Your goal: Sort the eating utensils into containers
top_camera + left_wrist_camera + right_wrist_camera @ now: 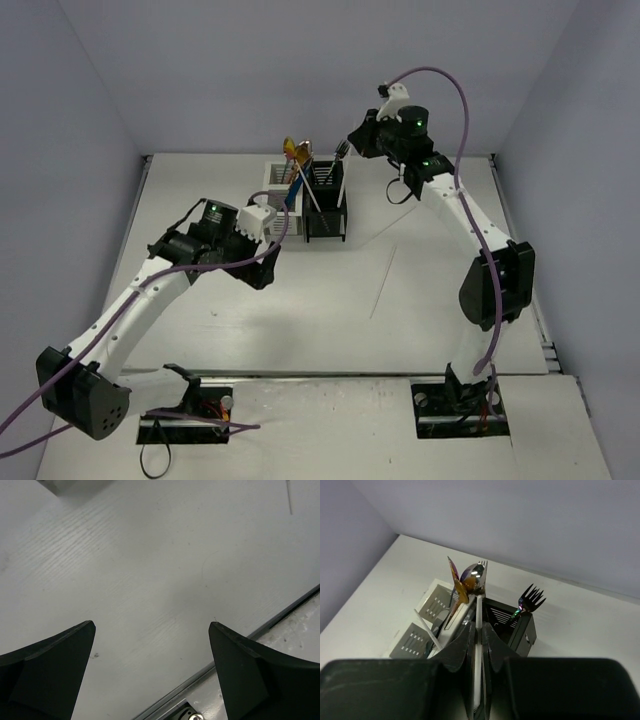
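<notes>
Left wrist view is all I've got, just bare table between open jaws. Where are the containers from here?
Observer: The white caddy and black caddy stand side by side at the far middle of the table, ahead of the left gripper.
Operator: Anything in them yet?
Observer: Yes, several utensils stand in them, including a black fork in the black caddy.
Operator: And the right arm?
Observer: The right gripper hovers above the caddies, jaws shut on a slim white utensil.
</notes>
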Robot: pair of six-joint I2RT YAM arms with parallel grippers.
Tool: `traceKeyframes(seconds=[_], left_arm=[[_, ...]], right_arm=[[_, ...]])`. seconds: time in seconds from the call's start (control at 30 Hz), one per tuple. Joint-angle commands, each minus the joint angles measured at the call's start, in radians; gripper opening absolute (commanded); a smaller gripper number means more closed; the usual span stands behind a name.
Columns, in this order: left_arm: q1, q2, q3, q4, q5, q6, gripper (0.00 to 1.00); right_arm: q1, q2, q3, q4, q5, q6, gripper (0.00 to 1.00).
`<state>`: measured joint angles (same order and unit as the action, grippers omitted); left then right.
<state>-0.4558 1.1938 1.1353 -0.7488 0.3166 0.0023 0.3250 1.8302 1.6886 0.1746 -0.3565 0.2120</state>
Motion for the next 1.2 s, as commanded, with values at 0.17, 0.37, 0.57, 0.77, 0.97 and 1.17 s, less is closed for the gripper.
traceKeyframes(seconds=[0.17,0.37,0.57,0.77,0.97,1.17], left_arm=[[0.076,-0.044,-0.032,0.027,0.098,-0.095,0.94],[0.092,-0.053,-0.044,0.042,0.105,-0.087,0.94],[0.165,-0.027,-0.014,0.044,0.145,-0.095,0.94],[0.225,-0.015,0.004,0.042,0.177,-0.077,0.94],[0.245,-0.022,0.017,0.042,0.257,0.014,0.94],[0.246,-0.006,0.012,0.064,0.357,0.061,0.94]], right_arm=[[0.048,0.026,0.063,0.161,0.096,0.01,0.0],[0.065,0.038,0.036,0.181,0.072,-0.021,0.03],[0.101,0.013,-0.091,0.213,0.068,-0.097,0.39],[0.086,-0.044,-0.124,0.19,0.024,-0.121,0.55],[-0.115,-0.158,-0.008,-0.051,-0.279,-0.472,0.58],[-0.321,-0.168,0.045,-0.366,-0.415,-0.796,0.51]])
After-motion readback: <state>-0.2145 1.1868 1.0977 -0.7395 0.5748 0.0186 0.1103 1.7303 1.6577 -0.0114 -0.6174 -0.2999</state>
